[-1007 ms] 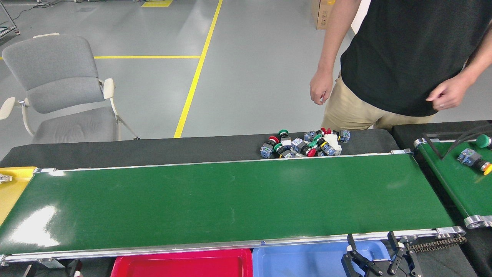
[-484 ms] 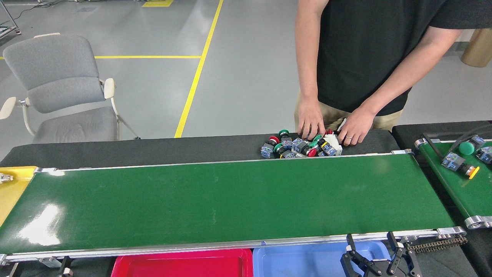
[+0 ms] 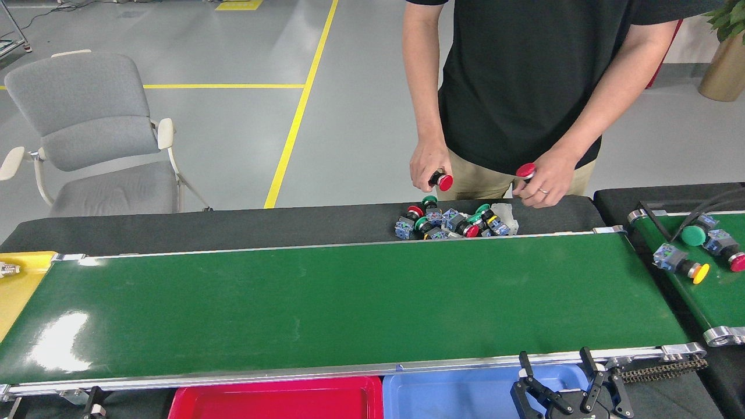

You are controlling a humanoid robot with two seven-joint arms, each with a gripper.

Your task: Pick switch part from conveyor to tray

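The long glossy green conveyor (image 3: 349,302) runs across the view with no switch part on it. A pile of switch parts (image 3: 457,222) with red, green and blue pieces lies on the black table just behind its far rail. A person's hands hold one red-capped switch part (image 3: 443,181) and another (image 3: 525,170) above the pile. My right gripper (image 3: 557,372) is open at the bottom edge, over the right end of the blue tray (image 3: 465,396). Only a small tip of my left gripper (image 3: 93,407) shows at the bottom left. A red tray (image 3: 279,400) lies beside the blue one.
A shorter green belt (image 3: 707,297) at the right carries three switch parts: green-capped (image 3: 694,234), yellow-capped (image 3: 678,265) and red-capped (image 3: 727,250). A yellow tray (image 3: 17,291) sits at the conveyor's left end. A grey chair (image 3: 87,134) stands behind at the left.
The person stepped left, reached into the pile and lifted a red-capped part in each hand. The parts on the short belt travelled nearer. My right gripper stayed at the same height.
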